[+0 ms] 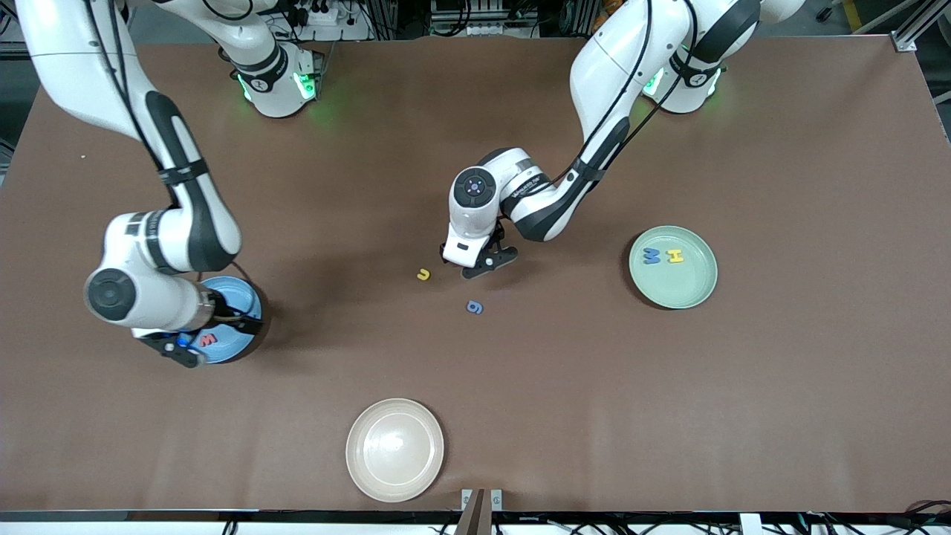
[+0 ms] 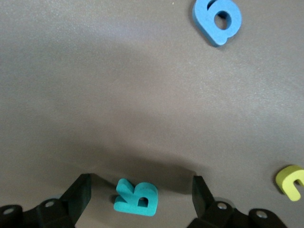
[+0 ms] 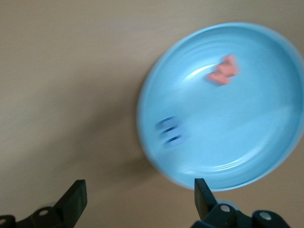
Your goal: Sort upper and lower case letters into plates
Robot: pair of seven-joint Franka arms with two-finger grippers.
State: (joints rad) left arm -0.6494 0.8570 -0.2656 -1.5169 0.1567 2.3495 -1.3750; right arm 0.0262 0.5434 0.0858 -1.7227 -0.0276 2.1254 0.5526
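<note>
Nearest the camera lies a cream plate. Fingers are spread wide on the left gripper, set low astride a teal letter at mid-table, with yellow and blue letters nearby. Wide-open too, the right gripper is held over the blue plate, where a red letter lies. Two letters are seen in the green plate.

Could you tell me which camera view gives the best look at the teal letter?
The left wrist view shows it best: the teal letter lies on the brown table, between the open fingers of the left gripper. In the front view, that gripper hides it. The right wrist view does not show it at all.
</note>
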